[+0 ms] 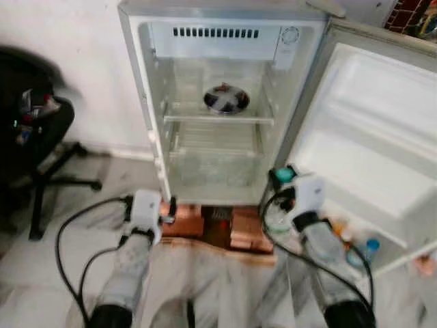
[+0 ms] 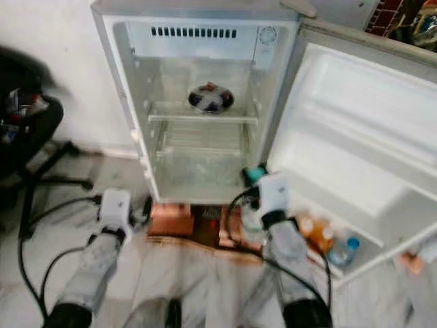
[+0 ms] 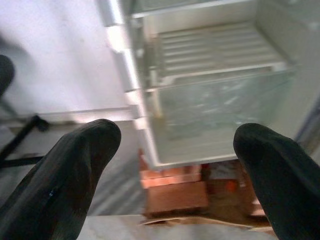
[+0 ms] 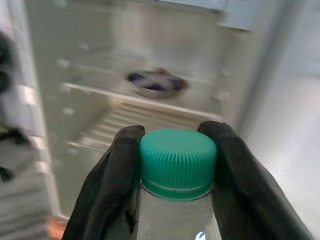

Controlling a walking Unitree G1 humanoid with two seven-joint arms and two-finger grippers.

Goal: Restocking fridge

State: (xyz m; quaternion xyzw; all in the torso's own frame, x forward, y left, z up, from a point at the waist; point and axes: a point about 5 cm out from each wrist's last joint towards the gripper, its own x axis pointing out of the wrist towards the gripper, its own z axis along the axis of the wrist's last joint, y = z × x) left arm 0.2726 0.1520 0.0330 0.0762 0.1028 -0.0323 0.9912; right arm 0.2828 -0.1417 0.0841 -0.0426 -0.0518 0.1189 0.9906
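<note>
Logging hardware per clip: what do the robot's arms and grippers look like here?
Both arms are silver-grey. The left gripper and right gripper each have a white boxy housing, with looping black cables at the wrists. The jaws are long, black, round-tipped fingers with a smooth surface.

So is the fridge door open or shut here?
Open. The fridge door is swung wide to the right, showing the shelf with a bowl on it.

One small white fridge point(image 1: 225, 102) stands open. Inside it: one dark round bowl point(image 1: 226, 100). Before it: two black-fingered hands, one clear green-capped plastic bottle point(image 4: 177, 165).
</note>
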